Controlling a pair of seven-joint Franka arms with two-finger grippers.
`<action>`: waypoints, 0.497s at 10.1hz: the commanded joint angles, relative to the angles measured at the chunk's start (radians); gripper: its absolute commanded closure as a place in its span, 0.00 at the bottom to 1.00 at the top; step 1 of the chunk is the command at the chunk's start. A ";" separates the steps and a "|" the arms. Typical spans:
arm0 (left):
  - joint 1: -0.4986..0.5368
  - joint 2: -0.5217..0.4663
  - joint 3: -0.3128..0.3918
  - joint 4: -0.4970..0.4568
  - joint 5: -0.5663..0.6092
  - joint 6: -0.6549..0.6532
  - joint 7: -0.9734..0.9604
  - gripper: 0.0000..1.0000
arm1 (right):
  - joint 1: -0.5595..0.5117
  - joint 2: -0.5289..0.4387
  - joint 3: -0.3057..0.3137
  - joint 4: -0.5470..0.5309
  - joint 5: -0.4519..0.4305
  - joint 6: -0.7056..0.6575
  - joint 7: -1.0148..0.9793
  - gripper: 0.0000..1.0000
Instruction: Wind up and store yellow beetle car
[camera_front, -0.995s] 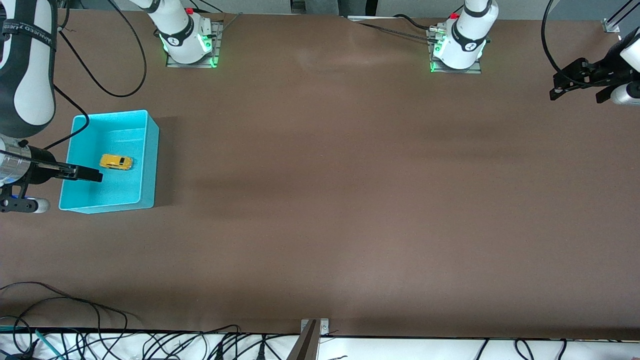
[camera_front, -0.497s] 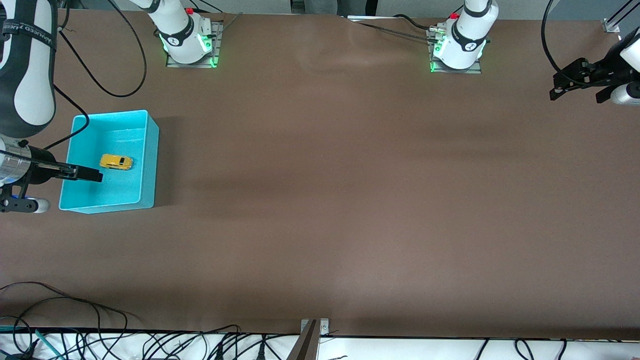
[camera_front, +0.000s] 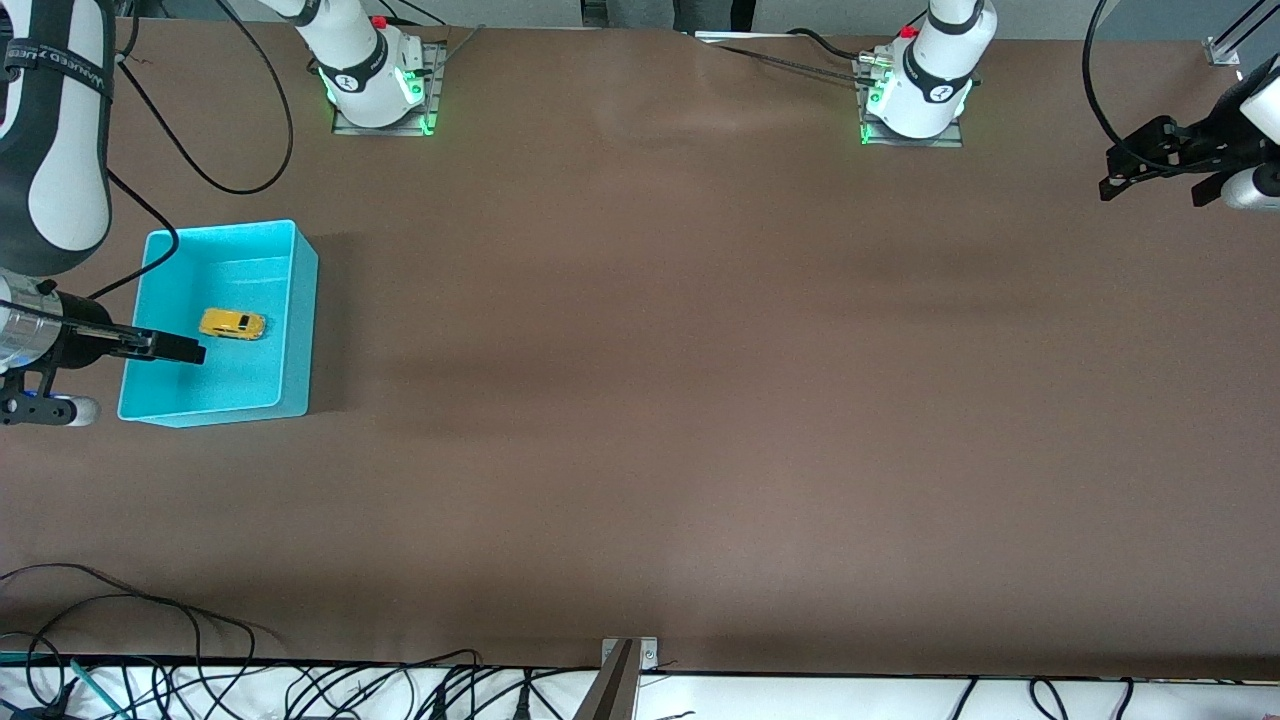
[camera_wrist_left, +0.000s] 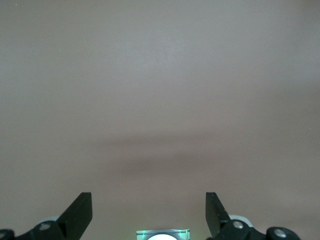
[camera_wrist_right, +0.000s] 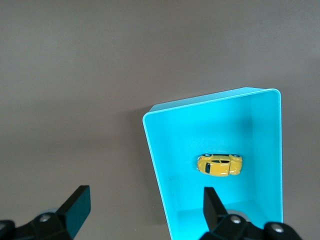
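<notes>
From the front view, the car (camera_front: 232, 323) lies on the floor of the turquoise bin (camera_front: 300, 300), which stands on the brown table (camera_front: 700, 400) toward the right arm's end. The right gripper (camera_front: 180, 348) hangs over the bin, above the part of its floor that lies nearer the camera than the car, with a clear gap between its dark tip and the toy. The left gripper (camera_front: 1150, 160) waits in the air at the left arm's end of the table, well apart from bin and car alike. In the left wrist view, the left gripper (camera_wrist_left: 149, 212) shows its two dark fingers (camera_wrist_left: 80, 212) spread wide, nothing between them, over bare table (camera_wrist_left: 160, 100). In the right wrist view, the right gripper (camera_wrist_right: 145, 212) likewise has its fingers (camera_wrist_right: 210, 205) parted wide and holds nothing; it looks down on the bin (camera_wrist_right: 155, 150), one finger over the table just beside the bin, the other over the bin's interior. The car (camera_wrist_right: 219, 164) sits wheels-down on the bin floor, roughly midway between the walls, below the gripper and untouched by either finger.
</notes>
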 joint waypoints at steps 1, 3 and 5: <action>0.000 0.015 -0.003 0.033 0.010 -0.021 0.009 0.00 | 0.003 -0.008 0.002 -0.003 -0.013 -0.012 0.012 0.00; 0.000 0.015 -0.003 0.033 0.010 -0.026 0.009 0.00 | 0.001 -0.008 0.002 -0.003 -0.013 -0.013 0.012 0.00; 0.000 0.015 -0.003 0.033 0.010 -0.026 0.010 0.00 | 0.003 -0.008 0.002 -0.003 -0.015 -0.016 0.012 0.00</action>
